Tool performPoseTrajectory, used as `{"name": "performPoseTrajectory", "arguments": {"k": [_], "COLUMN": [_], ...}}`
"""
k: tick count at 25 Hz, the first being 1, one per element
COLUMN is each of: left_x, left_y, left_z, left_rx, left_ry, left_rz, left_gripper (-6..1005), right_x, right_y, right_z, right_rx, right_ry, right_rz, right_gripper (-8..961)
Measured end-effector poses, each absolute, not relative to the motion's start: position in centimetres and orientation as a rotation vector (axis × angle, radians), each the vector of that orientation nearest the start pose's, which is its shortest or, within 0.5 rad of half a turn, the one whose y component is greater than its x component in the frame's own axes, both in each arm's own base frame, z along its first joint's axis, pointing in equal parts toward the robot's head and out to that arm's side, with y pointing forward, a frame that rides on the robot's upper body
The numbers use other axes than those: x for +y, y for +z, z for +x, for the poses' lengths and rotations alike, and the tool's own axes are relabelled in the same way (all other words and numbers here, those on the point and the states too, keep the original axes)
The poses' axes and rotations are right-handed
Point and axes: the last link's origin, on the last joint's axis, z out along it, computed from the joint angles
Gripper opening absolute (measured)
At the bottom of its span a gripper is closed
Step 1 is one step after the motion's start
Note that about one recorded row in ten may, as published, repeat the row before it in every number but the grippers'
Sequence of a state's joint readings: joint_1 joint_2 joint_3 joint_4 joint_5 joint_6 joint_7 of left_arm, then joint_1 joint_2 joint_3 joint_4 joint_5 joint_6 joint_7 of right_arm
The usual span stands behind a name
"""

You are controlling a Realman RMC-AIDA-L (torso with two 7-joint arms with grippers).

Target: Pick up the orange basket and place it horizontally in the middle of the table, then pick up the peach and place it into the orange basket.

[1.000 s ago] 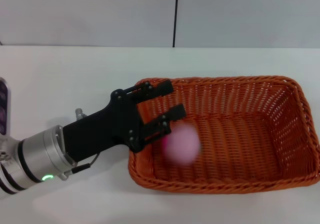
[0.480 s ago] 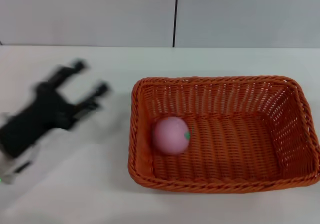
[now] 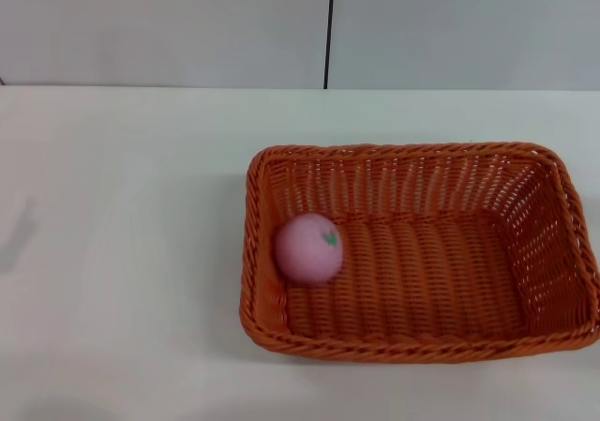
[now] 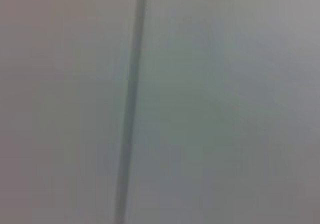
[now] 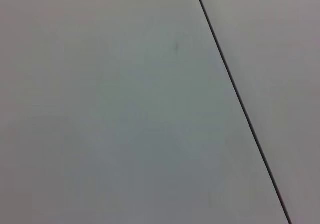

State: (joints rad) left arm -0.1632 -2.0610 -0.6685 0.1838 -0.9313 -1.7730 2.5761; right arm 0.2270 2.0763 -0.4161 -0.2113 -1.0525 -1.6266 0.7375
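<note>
White desk (image 3: 122, 252) fills the head view. At lower right sits the orange basket (image 3: 553, 243), with the peach (image 3: 308, 248) inside at its left end. Neither hand is visible.

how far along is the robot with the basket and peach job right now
It looks finished. The orange basket sits lengthwise across the table, somewhat toward the robot's right of centre. The peach lies inside it, against its left end wall. Nothing is in hand: neither pincer shows in any view, and both wrist cameras see only the wall. Nothing visible is left to do.
</note>
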Motion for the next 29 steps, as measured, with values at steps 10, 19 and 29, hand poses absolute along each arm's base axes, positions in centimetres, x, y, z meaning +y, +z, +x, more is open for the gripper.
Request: {"name": "performPoseTrajectory", "arguments": {"k": [10, 19, 29], "left_x": [16.0, 16.8, 18.7], "left_y": [5.7, 5.1, 4.9], "left_z": [-40.0, -40.4, -41.6], "left_rx": [-0.608, -0.673, -0.731], "left_ry": [-0.9, -0.891, -0.805], "left_rz": [-1.295, -1.276, -1.266], "left_gripper": [826, 827, 826], "right_x": [25.9, 25.4, 25.6], "right_y": [7.7, 7.0, 5.2], "right_z": [35.7, 36.4, 36.0], "right_rx": [0.477, 0.483, 0.465], "right_ry": [1.1, 1.029, 0.957], "right_rz": [-1.41, -1.392, -1.414], "right_gripper": [530, 530, 531]}}
